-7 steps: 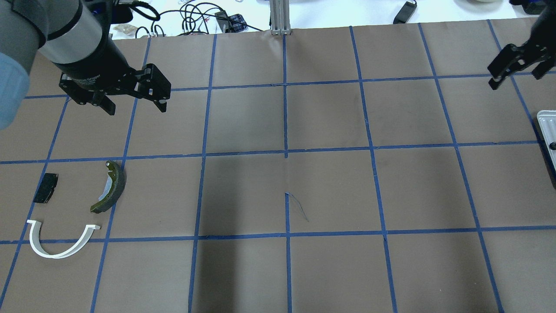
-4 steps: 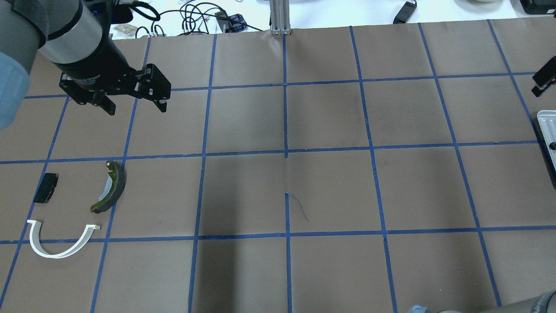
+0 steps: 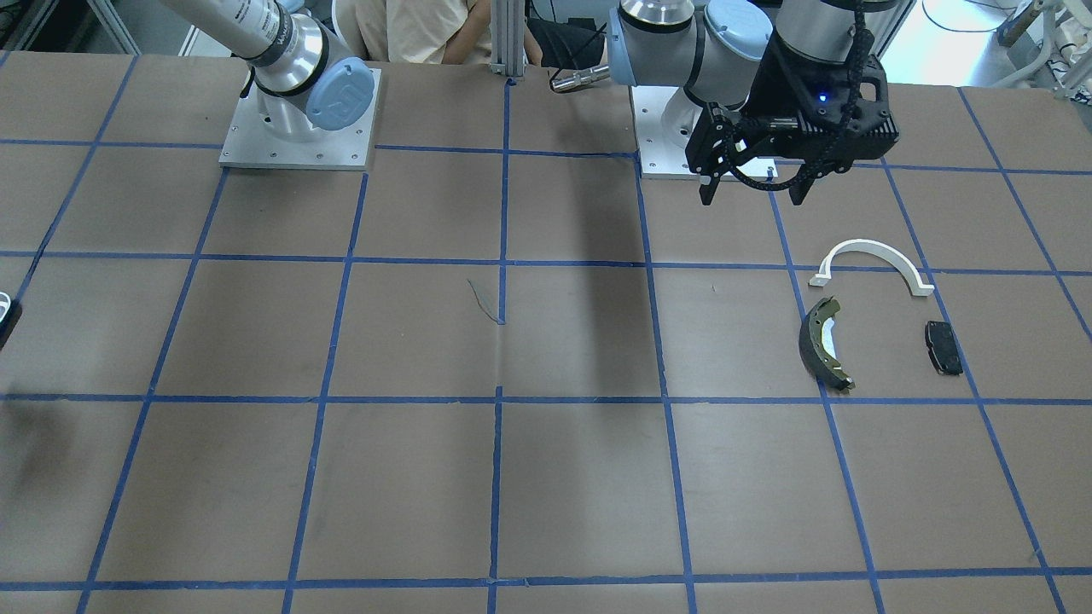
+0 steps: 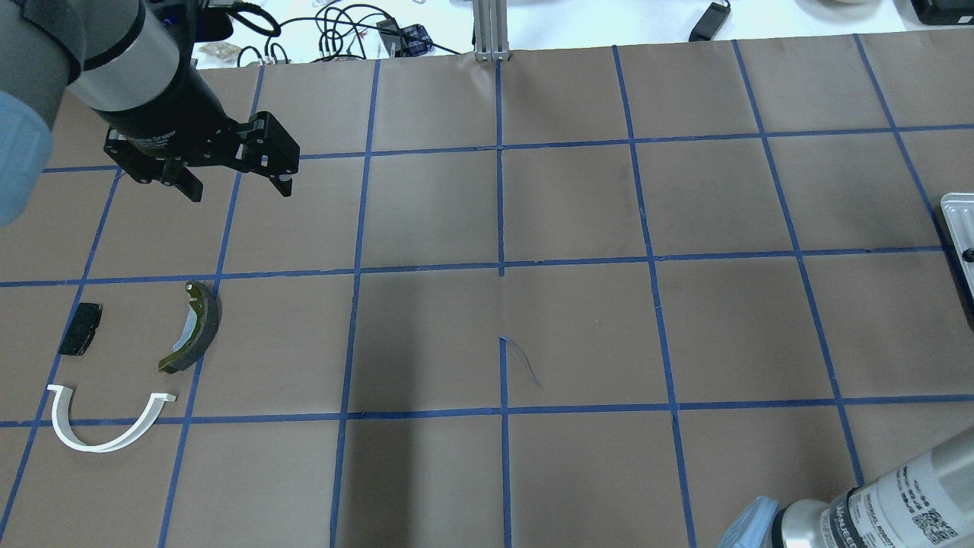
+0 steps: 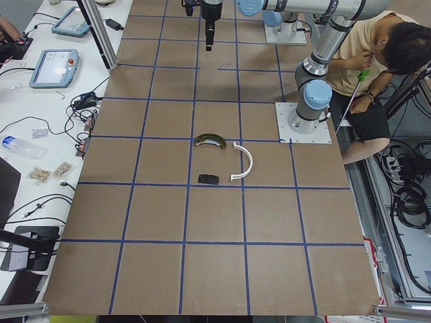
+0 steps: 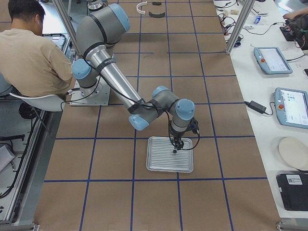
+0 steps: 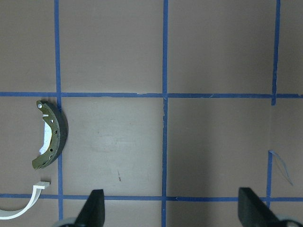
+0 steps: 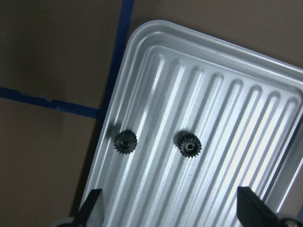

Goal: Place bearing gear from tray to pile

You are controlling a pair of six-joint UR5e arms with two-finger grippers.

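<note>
Tray (image 8: 227,90), ribbed metal, contents: two black bearing gears, left gear (image 8: 125,141) and middle gear (image 8: 188,144), lying apart.
Right gripper (image 8: 173,213) over tray, fingers spread. Left gripper (image 4: 240,186) spread, overhead upper left. Pile overhead lower left: brake shoe (image 4: 194,327), white bracket (image 3: 870,245), black pad (image 4: 80,329).

Black toothed gear (image 8: 189,144) in ribbed metal tray (image 8: 222,94); second gear (image 8: 125,141) beside it, nearer tray rim. White half-ring bracket (image 3: 863,246), curved brake shoe (image 7: 59,137), black pad (image 4: 80,329): well apart from tray.

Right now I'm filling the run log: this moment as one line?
phase: before pick | right gripper: open over tray | gears: two on tray | left gripper: open, empty, near pile
</note>
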